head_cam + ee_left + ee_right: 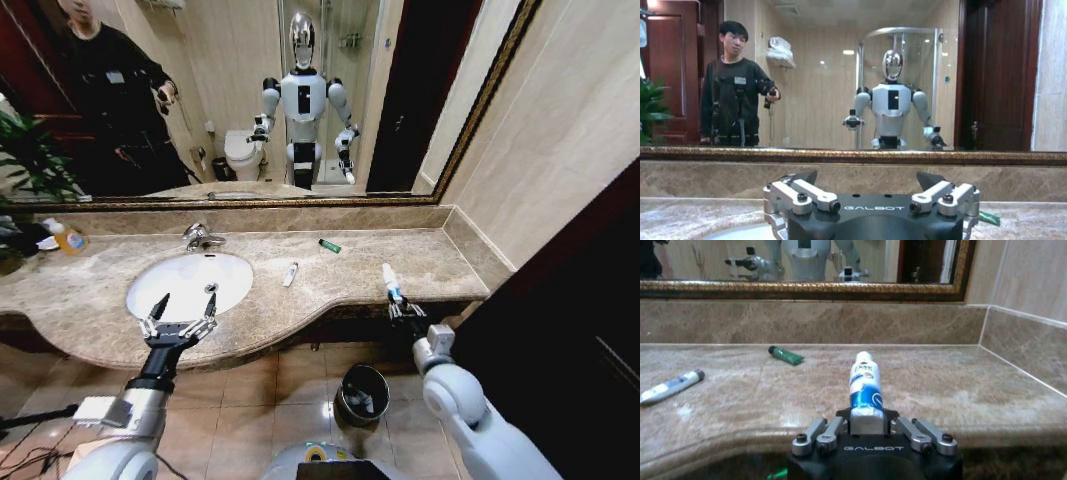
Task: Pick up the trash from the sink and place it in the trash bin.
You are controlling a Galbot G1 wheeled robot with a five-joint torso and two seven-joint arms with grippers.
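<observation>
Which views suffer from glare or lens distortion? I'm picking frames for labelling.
Head view: wide-lens bending curves the marble counter edge, and a bright glare spot sits on the floor tile beside the trash bin. Left wrist view: ceiling lights reflect as bright patches in the mirror. Right wrist view: soft sheen on the counter, little distortion.

This is a bathroom. A white oval sink with a chrome faucet sits in a beige marble counter under a wide framed mirror, whose reflection shows a toilet and a glass shower stall.
</observation>
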